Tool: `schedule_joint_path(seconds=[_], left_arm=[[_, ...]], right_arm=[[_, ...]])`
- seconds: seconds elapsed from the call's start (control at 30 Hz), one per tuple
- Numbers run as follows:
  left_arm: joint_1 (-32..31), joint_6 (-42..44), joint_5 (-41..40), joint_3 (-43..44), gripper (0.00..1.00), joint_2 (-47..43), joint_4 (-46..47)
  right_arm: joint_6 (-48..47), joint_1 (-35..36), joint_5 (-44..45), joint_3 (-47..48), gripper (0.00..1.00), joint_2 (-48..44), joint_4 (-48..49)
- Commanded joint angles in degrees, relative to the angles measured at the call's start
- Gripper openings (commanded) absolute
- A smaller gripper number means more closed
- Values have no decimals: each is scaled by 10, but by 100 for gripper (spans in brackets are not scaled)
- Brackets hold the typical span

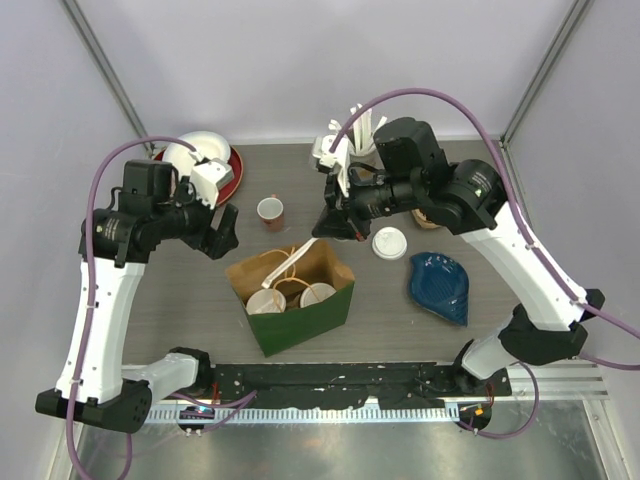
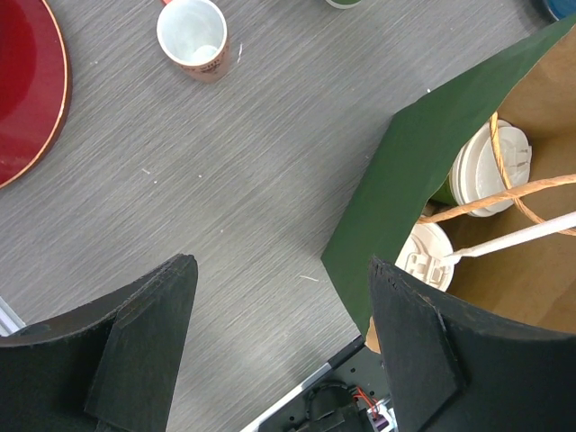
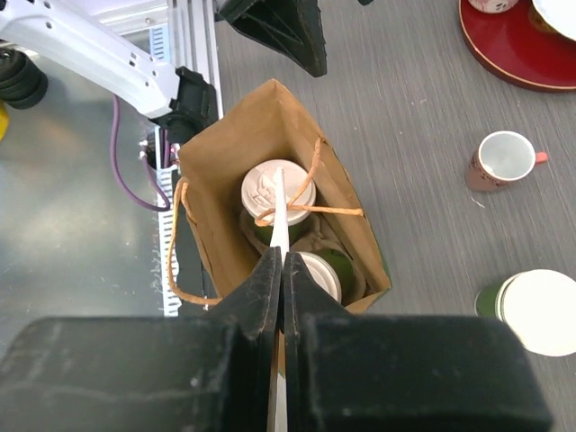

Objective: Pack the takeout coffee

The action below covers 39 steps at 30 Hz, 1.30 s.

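Note:
A green paper bag (image 1: pixel 300 315) with a brown inside (image 3: pixel 225 144) stands open at the table's middle. Two green cups with white lids (image 3: pixel 268 184) (image 3: pixel 321 273) stand inside it, also seen in the top view (image 1: pixel 266 300) (image 1: pixel 317 294). Another lidded green cup (image 1: pixel 389 243) (image 3: pixel 538 310) stands on the table right of the bag. My right gripper (image 3: pixel 281 258) (image 1: pixel 326 232) hovers over the bag, shut on a thin white stick (image 3: pixel 280 202) that points down at the far lid. My left gripper (image 2: pixel 281 270) (image 1: pixel 222 238) is open and empty, just left of the bag's edge (image 2: pixel 405 171).
A small red-and-white cup (image 1: pixel 270 212) (image 2: pixel 192 36) stands behind the bag. A red plate (image 1: pixel 232 170) with a white bowl (image 1: pixel 195 155) is at the back left. A blue dish (image 1: pixel 440 287) lies right of the bag. White utensils (image 1: pixel 345 140) stand at the back.

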Motion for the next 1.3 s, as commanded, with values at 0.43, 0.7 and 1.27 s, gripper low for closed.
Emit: schedule_joint_path(seconds=[0.43,0.7,1.27], left_arm=[[5,1,9,-5,80,-1,22],[4,1,13,-5,80,4,25],[4,6,15,-12,80,0,24]], right_arm=[[-53,120,147,206,1,197,-115],[-61,154,156,201,9,224,-101],[1,150,243,116,67,111,121]])
